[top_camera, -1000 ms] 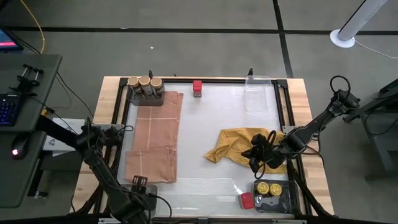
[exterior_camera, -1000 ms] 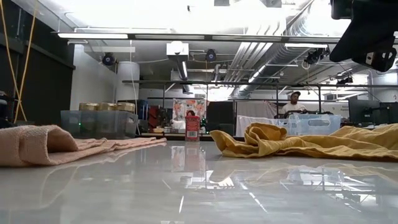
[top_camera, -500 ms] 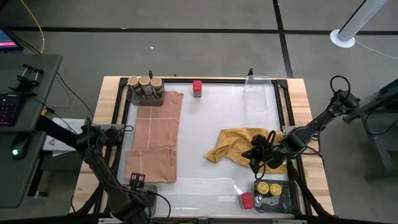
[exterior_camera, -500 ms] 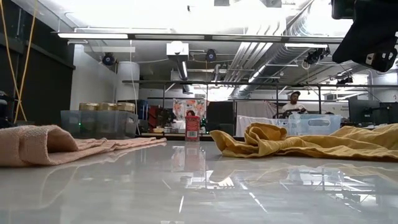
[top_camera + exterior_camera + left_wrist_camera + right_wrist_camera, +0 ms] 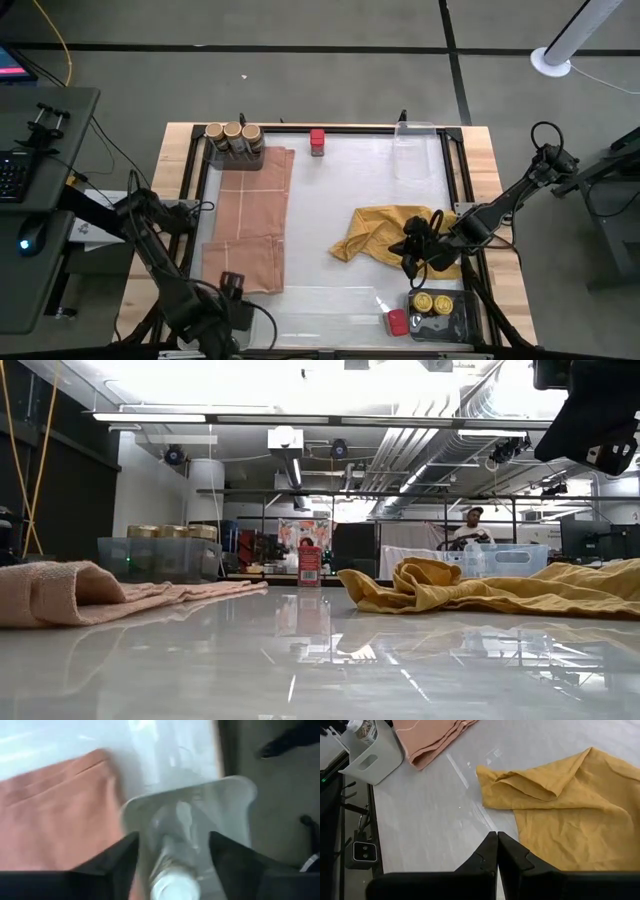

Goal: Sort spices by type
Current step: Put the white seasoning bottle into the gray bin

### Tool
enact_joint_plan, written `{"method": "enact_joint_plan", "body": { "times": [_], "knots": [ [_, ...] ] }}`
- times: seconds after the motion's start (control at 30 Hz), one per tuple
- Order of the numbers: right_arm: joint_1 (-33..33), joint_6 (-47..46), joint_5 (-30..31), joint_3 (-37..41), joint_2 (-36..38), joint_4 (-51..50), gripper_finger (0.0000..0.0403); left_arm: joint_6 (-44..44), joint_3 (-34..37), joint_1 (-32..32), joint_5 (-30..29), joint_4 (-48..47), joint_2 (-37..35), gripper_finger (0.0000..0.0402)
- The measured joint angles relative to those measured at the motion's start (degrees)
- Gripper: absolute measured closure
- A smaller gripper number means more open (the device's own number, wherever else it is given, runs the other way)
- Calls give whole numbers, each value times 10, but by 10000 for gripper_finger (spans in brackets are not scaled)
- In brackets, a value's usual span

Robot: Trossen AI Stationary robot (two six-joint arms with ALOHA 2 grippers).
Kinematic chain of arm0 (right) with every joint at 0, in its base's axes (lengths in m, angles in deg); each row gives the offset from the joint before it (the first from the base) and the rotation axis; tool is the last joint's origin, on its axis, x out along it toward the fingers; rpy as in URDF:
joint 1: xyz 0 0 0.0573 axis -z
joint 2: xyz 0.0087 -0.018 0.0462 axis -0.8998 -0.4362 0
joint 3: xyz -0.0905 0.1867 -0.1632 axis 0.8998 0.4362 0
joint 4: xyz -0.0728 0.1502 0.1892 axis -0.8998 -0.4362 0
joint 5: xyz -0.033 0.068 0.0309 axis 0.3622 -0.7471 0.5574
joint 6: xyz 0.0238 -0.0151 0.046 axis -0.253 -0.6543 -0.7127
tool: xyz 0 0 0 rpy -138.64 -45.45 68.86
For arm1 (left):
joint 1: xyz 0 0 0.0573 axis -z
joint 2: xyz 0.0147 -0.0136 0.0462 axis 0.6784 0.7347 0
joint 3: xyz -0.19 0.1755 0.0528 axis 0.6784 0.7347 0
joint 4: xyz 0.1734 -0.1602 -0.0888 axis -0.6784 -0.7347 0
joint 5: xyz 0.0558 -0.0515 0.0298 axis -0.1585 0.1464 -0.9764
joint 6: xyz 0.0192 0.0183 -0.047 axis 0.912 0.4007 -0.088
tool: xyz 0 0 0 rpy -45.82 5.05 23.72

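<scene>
A grey floor (image 5: pixel 330 60) crossed by dark lines surrounds the table (image 5: pixel 485 160), with a desk (image 5: pixel 40 200) at its left and a white fan base (image 5: pixel 550 62) far right, while the low view shows bright ceiling lights (image 5: pixel 180 417), ducts (image 5: pixel 440 430) and a distant person (image 5: pixel 470 528).

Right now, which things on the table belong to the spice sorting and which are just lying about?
Part of the job:
- three tan-lidded jars in the far-left tray
- red-lidded jar standing alone at the far edge
- two yellow-lidded jars in the near-right tray and a red-lidded one just left of it
- white-lidded jar in the near-left tray

Lying about:
- pink cloth
- yellow cloth
</scene>
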Motion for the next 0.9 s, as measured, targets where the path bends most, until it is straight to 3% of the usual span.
{"method": "enact_joint_plan", "body": {
  "times": [0.2,0.47,0.9],
  "knots": [
    [0,0,-3,0,0,0,403,28,2,-9,57,17,53,377],
    [0,2,-3,0,0,-1,403,75,2,-8,60,3,105,398],
    [0,4,-13,0,0,-4,403,100,2,-8,67,-59,107,401]
  ]
}}
